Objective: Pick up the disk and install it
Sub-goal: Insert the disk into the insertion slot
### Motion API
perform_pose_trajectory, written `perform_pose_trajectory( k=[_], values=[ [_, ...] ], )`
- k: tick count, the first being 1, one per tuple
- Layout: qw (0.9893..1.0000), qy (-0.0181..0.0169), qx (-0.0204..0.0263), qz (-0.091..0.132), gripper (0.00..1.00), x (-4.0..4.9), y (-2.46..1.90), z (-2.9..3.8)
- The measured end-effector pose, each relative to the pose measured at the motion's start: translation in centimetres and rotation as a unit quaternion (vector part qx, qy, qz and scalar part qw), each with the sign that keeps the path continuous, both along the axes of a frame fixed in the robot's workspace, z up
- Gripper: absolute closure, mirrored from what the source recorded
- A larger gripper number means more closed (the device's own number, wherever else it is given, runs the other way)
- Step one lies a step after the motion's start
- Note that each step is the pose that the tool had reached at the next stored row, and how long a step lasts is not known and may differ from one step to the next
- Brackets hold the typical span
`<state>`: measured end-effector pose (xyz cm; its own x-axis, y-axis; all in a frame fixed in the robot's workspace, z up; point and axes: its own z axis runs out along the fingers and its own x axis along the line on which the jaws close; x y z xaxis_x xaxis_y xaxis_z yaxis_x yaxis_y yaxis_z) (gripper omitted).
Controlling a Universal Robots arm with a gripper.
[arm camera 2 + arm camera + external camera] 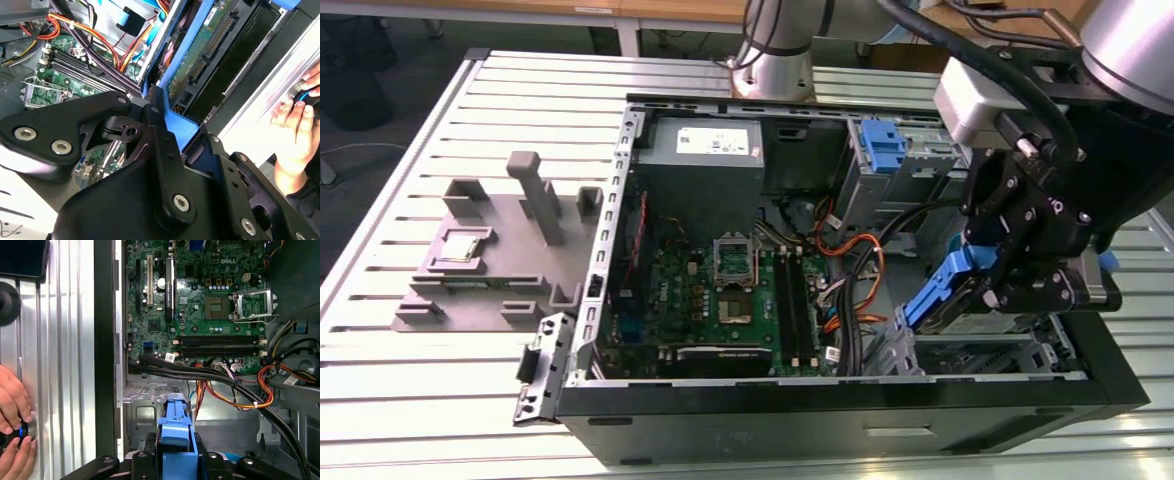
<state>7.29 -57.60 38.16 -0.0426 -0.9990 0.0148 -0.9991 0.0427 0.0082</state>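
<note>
The disk (958,300) is tilted steeply on edge over the drive bay (987,352) at the front corner of the open computer case, on the exterior view's right. My gripper (1003,285) is shut on it from above. Its blue carrier (175,427) sticks out between my black fingers (142,460) in the first wrist view. In the second wrist view the disk's green circuit-board underside (200,45) and blue carrier edge (176,126) run past my fingers (160,132).
Inside the case (854,400) lie the motherboard (720,290), orange and black cables (854,280), a grey box with a white sticker (707,150) and a blue ribbed tab (883,150). A grey fixture (494,250) stands at the exterior view's left. A person's hand (12,410) rests beside the case.
</note>
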Motion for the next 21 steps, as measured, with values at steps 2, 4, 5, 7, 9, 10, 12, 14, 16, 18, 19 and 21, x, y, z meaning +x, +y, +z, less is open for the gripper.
perform_pose_trajectory(
  k=[2, 4, 5, 7, 9, 10, 12, 14, 16, 18, 19, 21],
  values=[
    [1.0, 0.0, 0.0, 0.0, 0.63, 0.01, -0.02, -0.1],
    [1.0, 0.0, 0.0001, 0.0, 0.63, 0.01, -0.04, -0.21],
    [1.0, 0.0, 0.0001, 0.0, 0.63, 0.01, -0.05, -0.25],
    [1.0, 0.0, 0.0001, 0.0, 0.63, 0.04, -0.14, -0.57],
    [1.0, 0.0, 0.0001, 0.0, 0.63, 0.05, -0.17, -0.67],
    [1.0, 0.0, -0.0002, 0.0, 0.63, 0.05, -0.18, -0.68],
    [1.0, 0.0, 0.0001, 0.0, 0.62, 0.06, -0.19, -0.76],
    [1.0, 0.0, 0.0001, 0.0, 0.55, 0.06, -0.21, -0.8],
    [1.0, 0.0, 0.0001, 0.0, 0.48, 0.07, -0.22, -0.86],
    [1.0, 0.0, 0.0, 0.0, 0.48, 0.07, -0.23, -0.89],
    [1.0, 0.0, 0.0, 0.0, 0.48, 0.07, -0.24, -0.91],
    [1.0, 0.0, 0.0001, 0.0, 0.48, 0.08, -0.25, -0.95]
  ],
)
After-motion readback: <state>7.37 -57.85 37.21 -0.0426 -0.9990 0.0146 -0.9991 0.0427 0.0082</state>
